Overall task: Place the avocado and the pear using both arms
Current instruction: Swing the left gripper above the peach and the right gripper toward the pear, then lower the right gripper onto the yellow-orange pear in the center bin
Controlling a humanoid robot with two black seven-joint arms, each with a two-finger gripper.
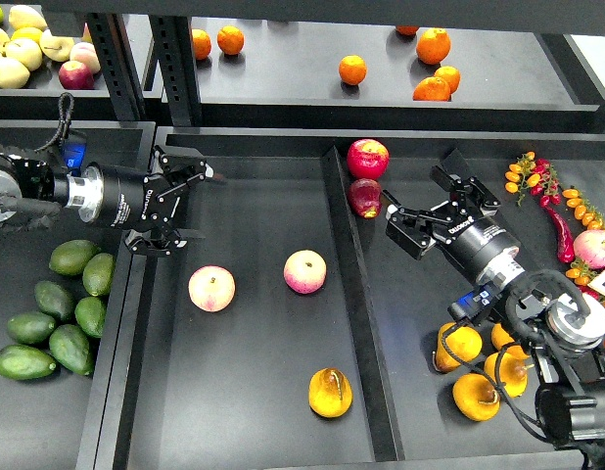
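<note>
In the middle tray (254, 411), the pear (330, 392) lies at the front. Two round fruits (211, 288) sit side by side behind it. The avocados (60, 318) lie in a bunch in the left tray. More pears (476, 395) lie in the right tray.

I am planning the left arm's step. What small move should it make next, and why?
Probably swing the left gripper back toward the avocado in the left bin: its jaws are open and empty over the middle tray, which holds a pear but no avocado.
</note>
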